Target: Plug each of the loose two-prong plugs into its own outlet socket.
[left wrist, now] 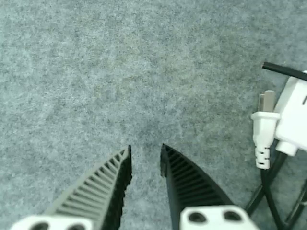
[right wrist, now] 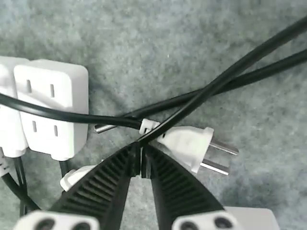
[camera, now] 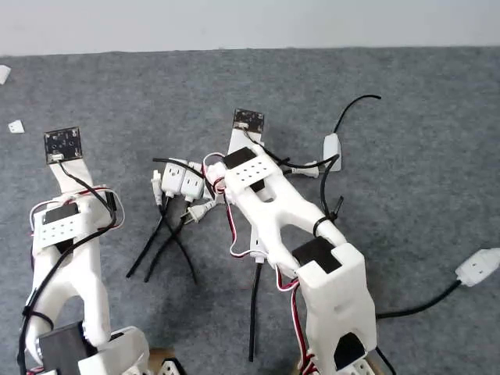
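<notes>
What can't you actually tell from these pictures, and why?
Right wrist view: whether the right gripper pinches the black cord next to the loose plug; its own tips cover that spot.
Left wrist view: the outlet block is cut off by the edge, so its sockets cannot be counted.
High view: slots on the outlet blocks are too small to see, and black cables cross them.

Two arms [camera: 70, 258] [camera: 289, 211], three outlet blocks [camera: 173, 178] [camera: 192, 181], three two-prong plugs [camera: 156, 186] [camera: 199, 211], two other white cord-ends [camera: 332, 148] [camera: 478, 266].
</notes>
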You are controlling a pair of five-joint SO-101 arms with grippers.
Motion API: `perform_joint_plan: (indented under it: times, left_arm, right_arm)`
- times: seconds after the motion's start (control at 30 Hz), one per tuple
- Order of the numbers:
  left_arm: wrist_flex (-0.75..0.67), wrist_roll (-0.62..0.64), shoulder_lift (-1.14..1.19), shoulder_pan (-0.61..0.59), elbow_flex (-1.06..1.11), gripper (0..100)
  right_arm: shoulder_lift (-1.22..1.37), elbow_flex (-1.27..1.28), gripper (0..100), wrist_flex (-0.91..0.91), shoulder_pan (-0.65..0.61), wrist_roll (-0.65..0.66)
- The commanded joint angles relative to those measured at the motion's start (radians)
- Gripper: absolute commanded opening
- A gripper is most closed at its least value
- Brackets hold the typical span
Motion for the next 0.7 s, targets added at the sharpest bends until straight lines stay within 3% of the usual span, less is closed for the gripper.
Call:
perform_joint_plan:
  times: [0.0, 0.13, 0.33, 0.67]
  left_arm:
    - [-0.028, -0.011, -0.006, 0.008, -0.007, 10]
    - [-0.028, -0.011, -0.006, 0.008, -0.007, 10]
    - [-0.028, -0.011, -0.006, 0.008, -0.007, 10]
    - [-0.028, -0.011, -0.006, 0.009, -0.007, 10]
  right_arm:
    - [-0.010, -0.046, 0.9, 0.005, 0.002, 0.017]
    - [-0.013, -0.068, 2.7, 0.036, -0.041, 0.049]
    - [-0.008, -0.130, 17.1, 0.076, -0.105, -0.025]
    - [0.001, -0.157, 17.6, 0.027, -0.114, -0.064]
